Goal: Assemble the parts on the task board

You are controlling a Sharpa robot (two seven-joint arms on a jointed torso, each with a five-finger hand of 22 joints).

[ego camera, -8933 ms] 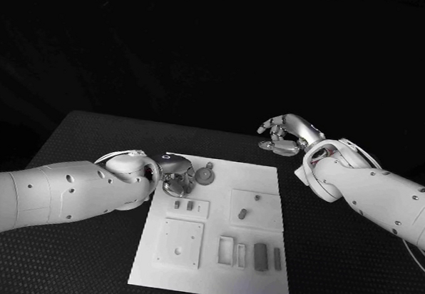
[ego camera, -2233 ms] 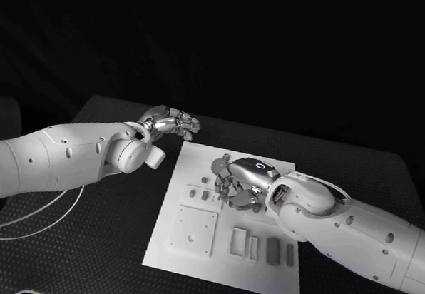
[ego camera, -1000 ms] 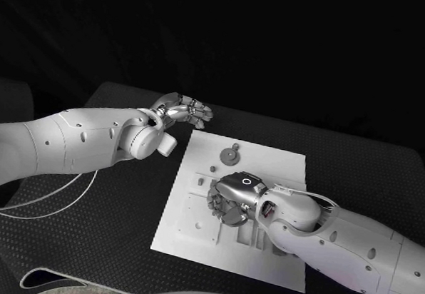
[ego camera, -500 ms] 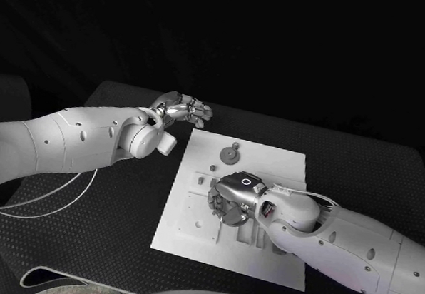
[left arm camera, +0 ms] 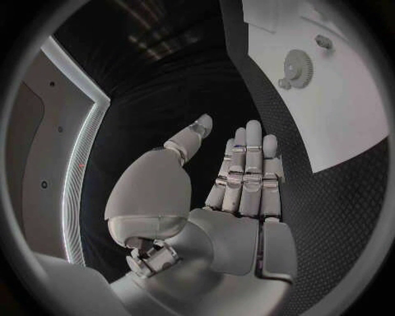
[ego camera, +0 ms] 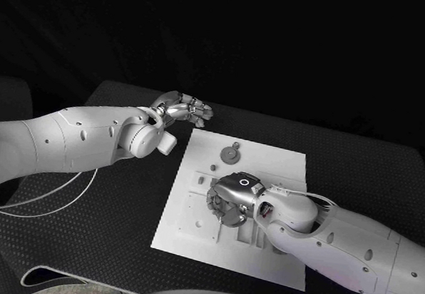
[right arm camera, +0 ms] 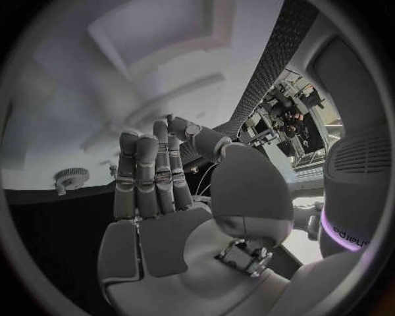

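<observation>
Black table [ego camera: 375,173] with the white task board [ego camera: 274,157] in the middle | right hand [ego camera: 229,201] low over the board's centre, above the small parts – the nearer hand; whether it holds something, I cannot tell | gear [ego camera: 232,153] lies on the board's far part, beyond this hand | left hand [ego camera: 183,109] off the board's far left corner – fingers apart, holding nothing.

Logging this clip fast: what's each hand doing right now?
Left hand: open, holding nothing, off the board's far corner.
Right hand: mostly closed, perhaps holding something, over the board.
</observation>
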